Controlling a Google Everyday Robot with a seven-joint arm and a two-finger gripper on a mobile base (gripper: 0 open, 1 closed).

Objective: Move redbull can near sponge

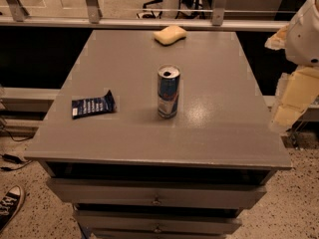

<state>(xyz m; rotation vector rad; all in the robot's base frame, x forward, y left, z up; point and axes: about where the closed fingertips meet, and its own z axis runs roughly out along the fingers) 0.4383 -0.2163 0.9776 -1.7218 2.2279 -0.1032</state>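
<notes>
The redbull can (168, 91) stands upright near the middle of the grey tabletop (209, 118); it is blue and silver with an opened silver top. The pale yellow sponge (170, 34) lies at the far edge of the table, straight behind the can and well apart from it. My gripper (290, 105) hangs off the table's right edge, to the right of the can and at about its height, far from both things. It holds nothing that I can see.
A flat dark blue snack packet (92, 105) lies on the left part of the table. A metal railing (149, 21) runs behind the far edge. Drawers (157, 199) are below the front edge. A shoe (9, 205) is on the floor at lower left.
</notes>
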